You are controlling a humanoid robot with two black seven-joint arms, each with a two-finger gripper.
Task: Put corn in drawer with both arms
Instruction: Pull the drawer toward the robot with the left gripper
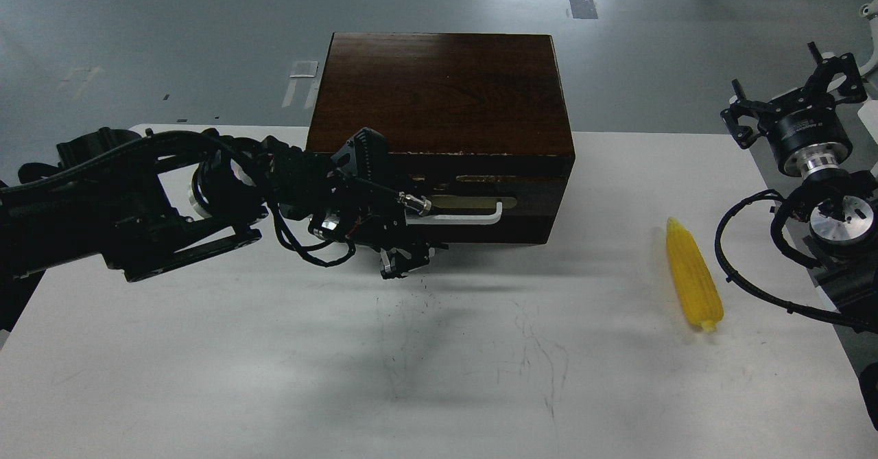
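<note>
Yellow ribbed corn [694, 275], dark brown drawer [480, 202] — white handle [473, 217], white table [439, 363].

My left arm [137, 205]: stretched rightward, wrist tilted down, left gripper [405, 256] at its far end, fingers too dark to separate. My right arm [823, 219]: raised, right gripper [796, 102] uppermost, fingers spread apart, nothing between them.

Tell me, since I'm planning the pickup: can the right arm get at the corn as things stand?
Probably yes. The corn lies alone on the white table, right of the wooden box, with nothing over it. The right gripper is raised at the table's right edge, with no obstacle showing between them.
</note>
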